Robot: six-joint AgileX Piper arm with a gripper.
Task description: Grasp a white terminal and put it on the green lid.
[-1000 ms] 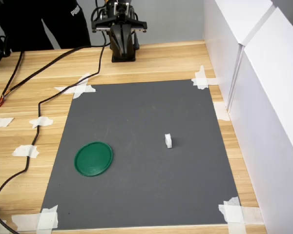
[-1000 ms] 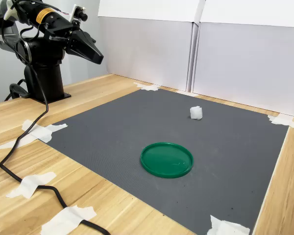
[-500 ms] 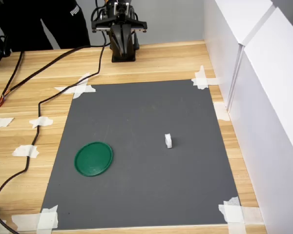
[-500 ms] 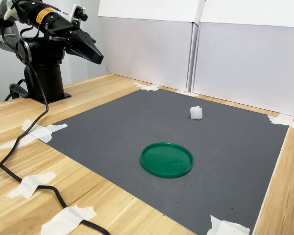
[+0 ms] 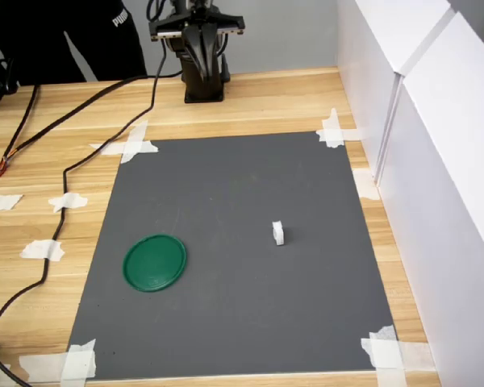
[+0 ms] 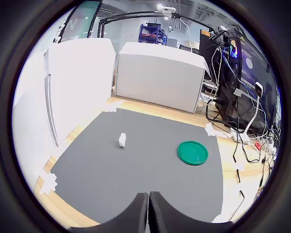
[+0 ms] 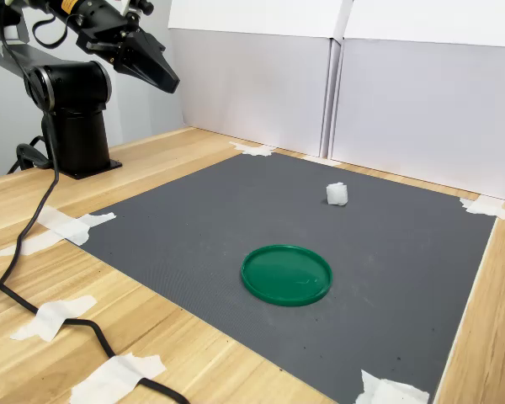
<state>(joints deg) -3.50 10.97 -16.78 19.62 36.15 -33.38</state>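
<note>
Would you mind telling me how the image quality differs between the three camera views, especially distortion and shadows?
The wrist view is a strong fisheye inside a dark round vignette, bending the grey mat; the first exterior view is sharp and evenly lit, with only a faint shadow by the white terminal; the second exterior view is also undistorted, with soft sheen on the green lid.

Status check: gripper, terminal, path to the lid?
Gripper shut, empty, high near base. White terminal on mat, apart from green lid. Nothing between them.
</note>
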